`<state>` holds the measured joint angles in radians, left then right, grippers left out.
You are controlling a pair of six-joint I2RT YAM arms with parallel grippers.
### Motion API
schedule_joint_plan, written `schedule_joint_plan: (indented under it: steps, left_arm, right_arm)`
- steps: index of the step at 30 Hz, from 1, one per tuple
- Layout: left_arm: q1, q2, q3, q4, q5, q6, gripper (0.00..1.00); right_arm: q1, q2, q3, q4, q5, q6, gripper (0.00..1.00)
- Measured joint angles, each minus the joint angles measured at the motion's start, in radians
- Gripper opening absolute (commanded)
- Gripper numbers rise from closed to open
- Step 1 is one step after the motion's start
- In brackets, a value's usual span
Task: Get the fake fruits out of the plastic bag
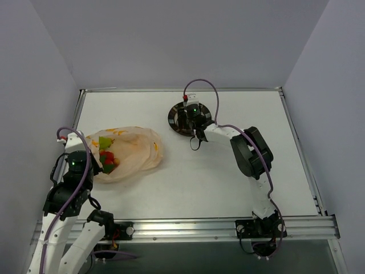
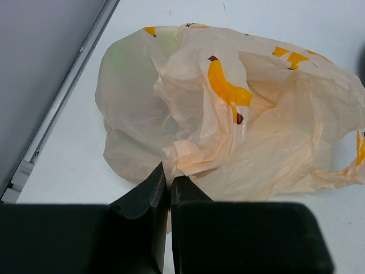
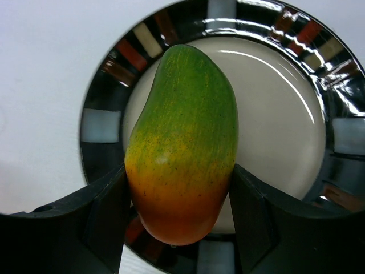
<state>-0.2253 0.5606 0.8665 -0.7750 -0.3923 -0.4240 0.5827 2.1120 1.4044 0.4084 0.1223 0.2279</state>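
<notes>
The plastic bag lies crumpled at the left of the table, with a lime-green fruit and red berries showing at its open left end. My left gripper is shut on a pinched fold of the bag; a faint green shape shows through the film. My right gripper is shut on the orange-green mango and holds it over the round dark-rimmed plate. In the top view the right gripper is over the plate and hides the mango.
A metal rail runs along the table's left edge close to the bag. Grey walls enclose the table on three sides. The right arm's elbow stretches across the middle right.
</notes>
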Motion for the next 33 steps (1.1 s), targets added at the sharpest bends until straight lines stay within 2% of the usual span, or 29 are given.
schedule_joint_plan:
  steps: [1, 2, 4, 5, 6, 10, 13, 14, 19, 22, 23, 27, 29, 31, 32, 33]
  left_arm:
    - [0.006, 0.002, 0.0, 0.003, 0.006, 0.001, 0.02]
    - [0.01, 0.005, -0.002, 0.007, 0.011, 0.002, 0.02]
    - [0.011, 0.011, -0.003, 0.012, 0.022, 0.002, 0.02]
    - [0.012, 0.013, -0.005, 0.014, 0.026, 0.002, 0.02]
    - [0.011, 0.014, -0.008, 0.016, 0.029, 0.002, 0.02]
    - [0.011, 0.015, -0.014, 0.016, 0.03, 0.001, 0.03]
    - [0.011, 0.015, -0.014, 0.016, 0.029, 0.001, 0.02]
    - [0.011, 0.014, -0.014, 0.016, 0.029, 0.001, 0.02]
    - [0.023, 0.013, -0.014, 0.016, 0.029, 0.001, 0.02]
    - [0.03, 0.012, -0.014, 0.016, 0.029, 0.001, 0.02]
    - [0.031, 0.012, -0.014, 0.016, 0.029, 0.001, 0.02]
    - [0.031, 0.008, -0.014, 0.016, 0.029, 0.0, 0.02]
    - [0.031, 0.006, -0.014, 0.016, 0.029, 0.0, 0.02]
    - [0.031, 0.005, -0.014, 0.016, 0.029, 0.0, 0.02]
    - [0.031, 0.004, -0.014, 0.016, 0.029, 0.0, 0.02]
    - [0.031, 0.003, -0.014, 0.016, 0.029, 0.0, 0.02]
  right_arm:
    - [-0.004, 0.011, 0.002, -0.013, 0.014, -0.005, 0.29]
    - [-0.008, 0.019, 0.002, -0.02, 0.026, -0.008, 0.45]
    - [-0.015, 0.03, 0.004, -0.027, 0.045, -0.013, 0.66]
    - [-0.015, 0.031, 0.006, -0.028, 0.055, -0.012, 0.83]
    - [-0.019, 0.031, 0.007, -0.031, 0.066, -0.01, 0.87]
    - [-0.021, 0.025, 0.008, -0.033, 0.084, -0.009, 0.86]
    - [-0.003, -0.033, -0.033, -0.027, 0.079, 0.0, 0.72]
    - [0.013, -0.072, -0.061, -0.025, 0.072, 0.003, 0.63]
    - [0.177, -0.284, -0.14, 0.082, -0.061, 0.032, 0.47]
    - [0.303, -0.325, -0.134, 0.208, -0.179, 0.052, 0.43]
    - [0.345, -0.319, -0.122, 0.233, -0.216, 0.056, 0.39]
    - [0.462, -0.211, -0.05, 0.269, -0.324, 0.059, 0.38]
    - [0.484, -0.145, -0.018, 0.265, -0.358, 0.059, 0.41]
    - [0.499, -0.059, 0.034, 0.237, -0.39, 0.057, 0.47]
    - [0.502, -0.022, 0.06, 0.227, -0.399, 0.055, 0.58]
    - [0.505, 0.013, 0.084, 0.212, -0.404, 0.053, 0.64]
